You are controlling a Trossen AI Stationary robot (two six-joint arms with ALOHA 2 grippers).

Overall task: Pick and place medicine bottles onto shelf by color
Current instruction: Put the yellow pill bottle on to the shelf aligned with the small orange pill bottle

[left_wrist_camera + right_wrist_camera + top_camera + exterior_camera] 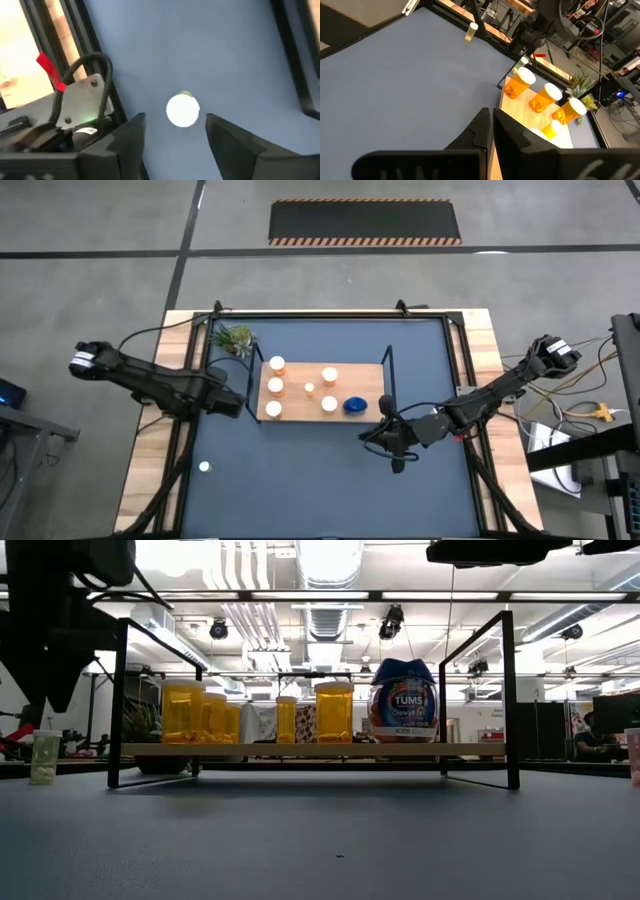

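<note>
Near-left on mat: lone white bottle, standing, nothing gripping it. L hand above it, fingers spread. R hand pressed together, empty, near-right of shelf. Shelf mid-desk holds orange bottles, blue one.

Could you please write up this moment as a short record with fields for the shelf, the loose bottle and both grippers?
shelf: light-wood board with black wire ends, carrying orange white-capped bottles and a blue bottle
loose bottle: small white-capped bottle upright on the dark-blue mat, near left
left gripper: open, above the mat, loose bottle visible beyond its fingers
right gripper: shut, empty, over the mat
</note>
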